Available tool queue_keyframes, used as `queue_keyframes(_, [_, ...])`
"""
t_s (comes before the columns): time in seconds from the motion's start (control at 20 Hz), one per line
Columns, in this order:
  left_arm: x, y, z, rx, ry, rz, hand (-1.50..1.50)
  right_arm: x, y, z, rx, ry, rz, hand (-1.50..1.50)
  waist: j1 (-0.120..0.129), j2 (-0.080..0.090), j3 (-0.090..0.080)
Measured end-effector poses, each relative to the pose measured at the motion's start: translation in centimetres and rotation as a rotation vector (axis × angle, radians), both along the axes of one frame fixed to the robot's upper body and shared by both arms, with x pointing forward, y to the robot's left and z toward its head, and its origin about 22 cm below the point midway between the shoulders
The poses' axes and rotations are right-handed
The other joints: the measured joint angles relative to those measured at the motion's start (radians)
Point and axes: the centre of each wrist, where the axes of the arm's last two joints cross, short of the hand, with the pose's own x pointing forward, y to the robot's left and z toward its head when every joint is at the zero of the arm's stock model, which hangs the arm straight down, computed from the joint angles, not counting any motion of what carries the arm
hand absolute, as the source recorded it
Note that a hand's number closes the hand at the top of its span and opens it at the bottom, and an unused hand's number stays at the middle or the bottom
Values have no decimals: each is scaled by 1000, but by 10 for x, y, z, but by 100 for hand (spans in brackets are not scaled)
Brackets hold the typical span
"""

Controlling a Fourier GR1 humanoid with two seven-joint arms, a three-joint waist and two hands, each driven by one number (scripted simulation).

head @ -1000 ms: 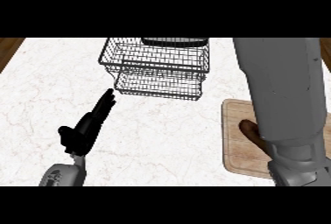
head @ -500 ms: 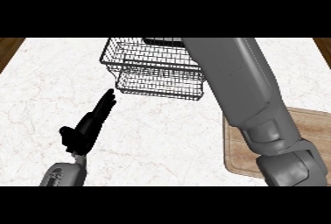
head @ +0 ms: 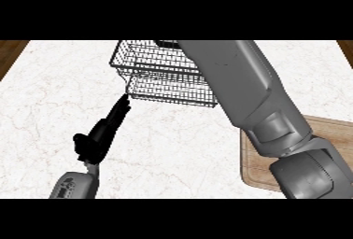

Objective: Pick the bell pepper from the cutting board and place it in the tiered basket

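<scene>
Well, the counter [head: 55, 93] fills my view, pale marble. My right forearm [head: 248, 93] is the biggest thing over it, running from 5 o'clock up to 12 and crossing the right side of the basket [head: 158, 60], which sits at 12 o'clock with two wire tiers. The arm passes the top edge, so the right hand doesn't show and I cannot tell what it holds. The board [head: 257, 170] lies at 4 o'clock, half under the arm. My left hand [head: 102, 133] is at 8 o'clock, fingers straight, holding nothing, tips pointing to 1 o'clock just beside the basket's lower tier. The pepper shows nowhere, so I cannot tell where it is
</scene>
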Motion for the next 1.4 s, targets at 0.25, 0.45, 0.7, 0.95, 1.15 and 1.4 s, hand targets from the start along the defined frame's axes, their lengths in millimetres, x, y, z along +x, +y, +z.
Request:
queue_keyframes(0.25, [2, 6, 1, 1, 5, -2, 0, 6, -2, -7, 136, 189, -49, -150, 8, -2, 0])
queue_keyframes(0.45, [5, 6, 3, 1, 7, -1, 0, 8, 0, -5, 241, 286, -70, -150, 4, -3, 0])
queue_keyframes(0.7, [2, 8, 5, 1, 10, 12, 0, 9, 0, -5, 343, 256, -121, -150, -7, -5, 0])
queue_keyframes(0.95, [-2, 9, 4, 1, 13, 30, 0, 13, -16, 5, 356, 83, -296, -150, -28, -9, 0])
queue_keyframes(1.15, [-2, 14, 3, -2, 22, 44, 0, 21, -49, 13, 382, -55, -449, -150, -49, -14, 1])
queue_keyframes(1.4, [-7, 22, 1, 3, 26, 69, 0, 26, -114, 22, 485, -182, -556, -150, -71, -20, 2])
